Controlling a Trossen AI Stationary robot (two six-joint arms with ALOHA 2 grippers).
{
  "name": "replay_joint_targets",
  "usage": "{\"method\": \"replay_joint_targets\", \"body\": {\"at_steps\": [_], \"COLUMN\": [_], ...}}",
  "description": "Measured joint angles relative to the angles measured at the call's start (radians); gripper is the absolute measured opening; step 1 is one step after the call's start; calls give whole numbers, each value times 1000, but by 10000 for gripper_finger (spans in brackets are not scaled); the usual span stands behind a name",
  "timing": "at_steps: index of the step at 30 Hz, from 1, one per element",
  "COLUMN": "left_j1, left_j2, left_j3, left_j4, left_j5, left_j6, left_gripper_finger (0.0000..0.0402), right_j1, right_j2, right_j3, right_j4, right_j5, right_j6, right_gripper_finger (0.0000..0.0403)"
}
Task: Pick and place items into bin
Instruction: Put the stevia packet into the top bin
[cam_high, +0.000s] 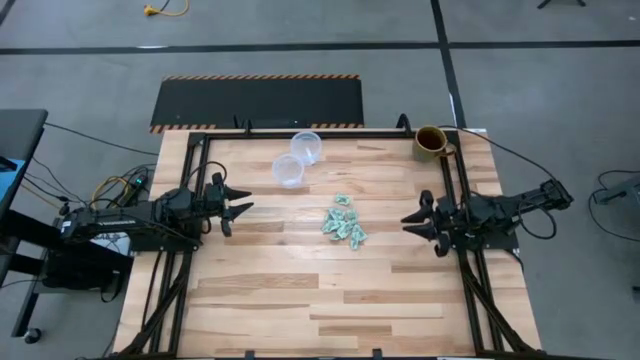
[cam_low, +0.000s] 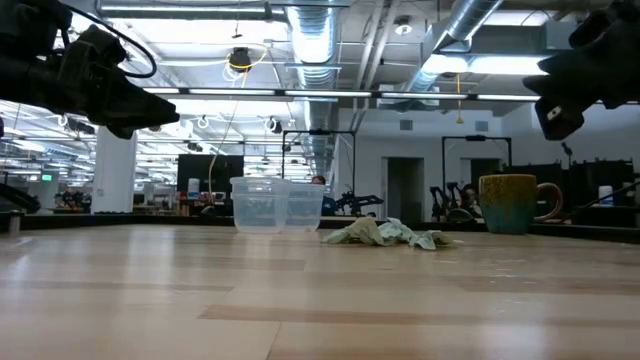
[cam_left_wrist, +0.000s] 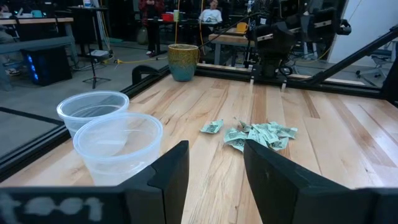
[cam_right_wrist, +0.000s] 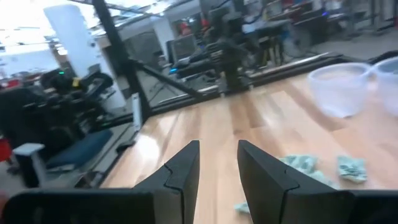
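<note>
Several small pale green-and-white wrapped pieces lie in a loose pile (cam_high: 343, 222) at the table's middle, also seen as a low heap in the low view (cam_low: 390, 234) and in the left wrist view (cam_left_wrist: 261, 134). Two clear plastic cups (cam_high: 297, 158) stand upright side by side toward the far edge. My left gripper (cam_high: 240, 208) hovers open above the table's left side, pointing at the pile. My right gripper (cam_high: 410, 224) hovers open on the right side, facing the pile. Both are clear of everything.
A brown-and-teal mug (cam_high: 431, 143) stands at the far right corner. Black frame rails (cam_high: 455, 180) run along the left, right and far sides. Bare wood (cam_high: 300, 300) stretches from the pile to the near edge.
</note>
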Motion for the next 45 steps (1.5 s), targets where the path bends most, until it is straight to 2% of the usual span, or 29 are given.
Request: {"method": "replay_joint_targets", "body": {"at_steps": [4, 7, 10, 12, 15, 18, 23, 31, 35, 45], "left_j1": [0, 0, 0, 0, 0, 0, 0, 0, 0, 0], "left_j2": [0, 0, 0, 0, 0, 0, 0, 0, 0, 0], "left_j3": [0, 0, 0, 0, 0, 0, 0, 0, 0, 0], "left_j4": [0, 0, 0, 0, 0, 0, 0, 0, 0, 0], "left_j5": [0, 0, 0, 0, 0, 0, 0, 0, 0, 0], "left_j6": [0, 0, 0, 0, 0, 0, 0, 0, 0, 0], "left_gripper_finger": [143, 143, 143, 143, 143, 143, 143, 143, 143, 143], "right_j1": [0, 0, 0, -1, -13, -39, -73, -125, -180, -417], "right_j2": [0, 0, 0, 0, 2, 64, 219, 580, 745, 1040], "right_j3": [0, -1, -2, -2, -2, 3, 93, 280, 381, 629], "right_j4": [13, 35, 126, 225, 424, 557, 477, 309, 191, -29], "right_j5": [125, 275, 415, 435, 400, 368, 371, 370, 331, -88], "right_j6": [-36, -28, -7, -34, -119, -126, -71, -68, -72, -171], "right_gripper_finger": [102, 102, 102, 102, 102, 102, 102, 102, 102, 102]}}
